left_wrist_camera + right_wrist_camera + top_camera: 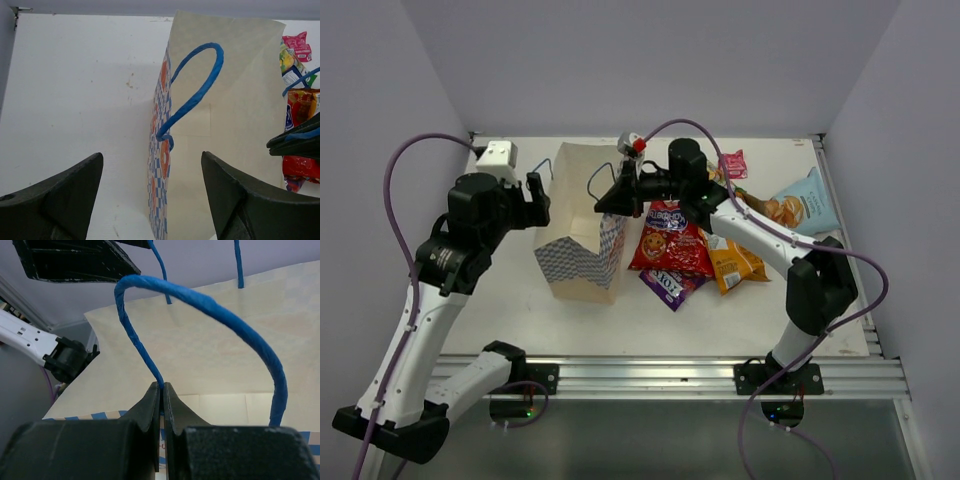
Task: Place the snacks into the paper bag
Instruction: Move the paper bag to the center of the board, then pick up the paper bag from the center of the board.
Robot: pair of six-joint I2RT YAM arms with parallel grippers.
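We held the tan checkered paper bag (582,225) upright on the white tabletop (500,320), right end effector (161,390) clenched on its blue cord handle (200,305), left end effector (150,195) spread beside the far rim; foil snacks (670,240) lay right, awaiting pickup.

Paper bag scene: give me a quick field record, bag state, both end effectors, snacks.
bag: paper bag upright on table, mouth open
bag contents: none visible
left end effector: open, straddling the bag's left wall below the near handle, not gripping
right end effector: shut on the bag's right rim at the base of the far handle
snacks: red cookie bag, orange chip bag, purple pack, light-blue bag, pink pack, all on table right of bag
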